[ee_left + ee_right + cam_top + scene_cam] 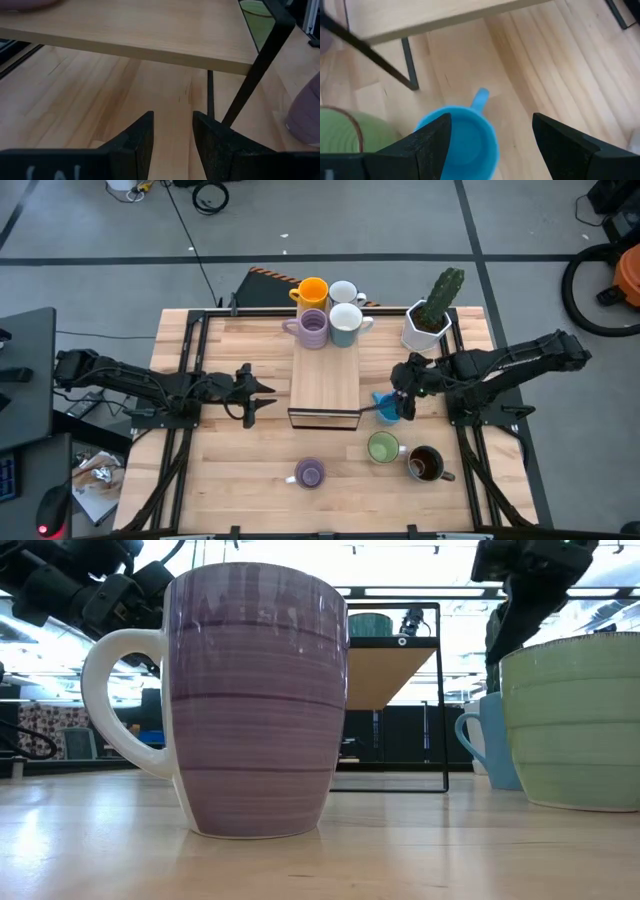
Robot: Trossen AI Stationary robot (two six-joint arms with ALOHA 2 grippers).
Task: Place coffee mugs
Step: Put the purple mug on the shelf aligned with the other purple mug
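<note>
Four mugs stand on the far end of the wooden shelf (325,380): orange (313,290), white (343,292), purple (313,329) and pale teal (346,325). A blue mug (387,407) stands upright on the table by the shelf's right side. It also shows in the right wrist view (462,142). My right gripper (404,396) is open just above the blue mug, its fingers on either side of the rim (490,150). A green mug (383,448), a dark brown mug (425,465) and a second purple mug (309,473) stand near the front. My left gripper (262,390) is open by a narrow gap and empty, left of the shelf.
A white faceted pot with a green cactus (430,320) stands at the far right, close behind my right arm. The shelf's thin black legs (410,67) stand beside the blue mug. The near half of the shelf top (325,395) is bare wood.
</note>
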